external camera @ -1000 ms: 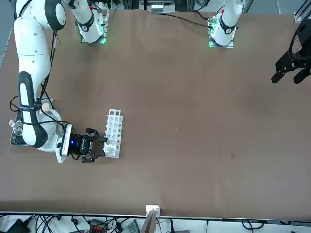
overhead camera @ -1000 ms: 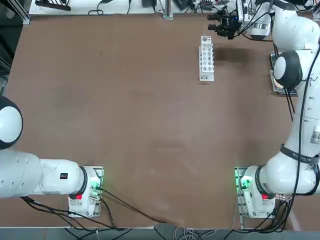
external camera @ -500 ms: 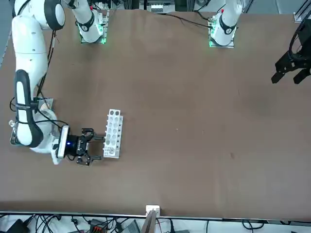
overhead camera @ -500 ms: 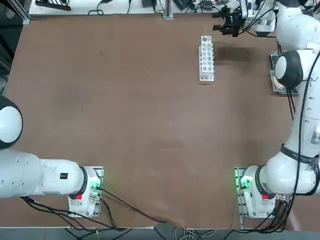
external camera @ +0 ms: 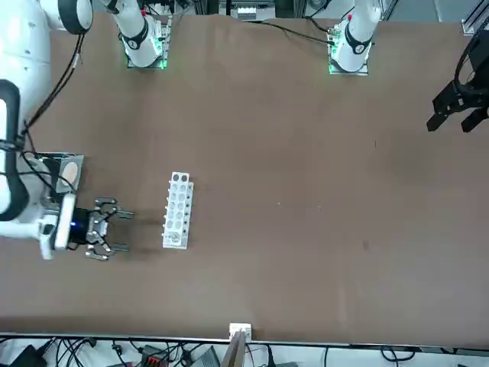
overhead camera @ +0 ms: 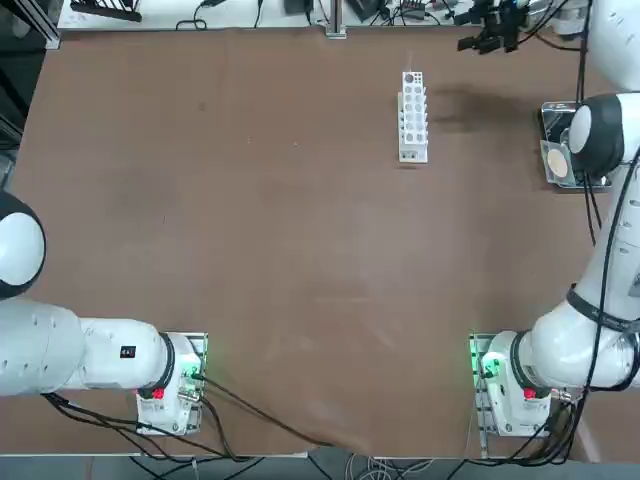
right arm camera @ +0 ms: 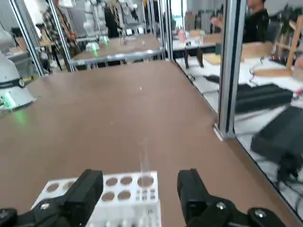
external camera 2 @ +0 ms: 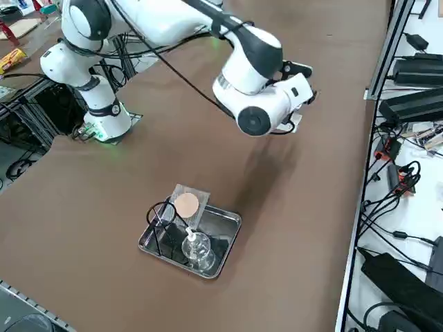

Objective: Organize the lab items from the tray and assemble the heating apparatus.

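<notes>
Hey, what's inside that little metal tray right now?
The tray holds the black wire ring stand, the grey mesh with its tan centre leaning on the rim, and a clear glass piece. The floor beneath them is mostly bare.

Stand (external camera 2: 161, 220), mesh (external camera 2: 187, 205), glass (external camera 2: 196, 247) in tray (external camera 2: 226, 243)
</notes>
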Controlling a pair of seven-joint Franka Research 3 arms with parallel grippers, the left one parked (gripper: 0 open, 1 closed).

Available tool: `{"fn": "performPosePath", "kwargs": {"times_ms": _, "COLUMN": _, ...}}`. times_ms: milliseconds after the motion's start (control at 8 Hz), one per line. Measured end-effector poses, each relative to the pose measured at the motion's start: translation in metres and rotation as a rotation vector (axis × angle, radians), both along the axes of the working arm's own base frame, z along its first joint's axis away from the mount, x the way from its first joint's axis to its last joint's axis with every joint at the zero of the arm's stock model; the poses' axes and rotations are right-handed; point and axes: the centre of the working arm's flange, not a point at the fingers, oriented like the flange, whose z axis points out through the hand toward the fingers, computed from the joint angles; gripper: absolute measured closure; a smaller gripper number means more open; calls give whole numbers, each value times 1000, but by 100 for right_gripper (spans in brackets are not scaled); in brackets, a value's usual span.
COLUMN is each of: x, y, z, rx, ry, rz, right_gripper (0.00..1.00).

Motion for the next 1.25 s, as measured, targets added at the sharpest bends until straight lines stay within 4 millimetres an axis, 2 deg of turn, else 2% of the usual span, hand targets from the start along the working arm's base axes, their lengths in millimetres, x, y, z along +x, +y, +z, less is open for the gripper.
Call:
{"fn": "performPosePath", "kwargs": {"times_ms": 250, "x": -12, "y": -42, "z": 20, "rx": -139, "ry": 92, "rz": -24, "right_gripper": 4}}
{"fn": "performPosePath", "kwargs": {"times_ms": 875, "x": -57, "y": -167, "z": 64, "rx": -570, "ry": 353, "rz": -203, "right_gripper": 4}}
{"fn": "performPosePath", "kwargs": {"times_ms": 1250, "x": -72, "y": -219, "z": 92, "rx": -812, "ry": 546, "rz": -425, "right_gripper": 3}}
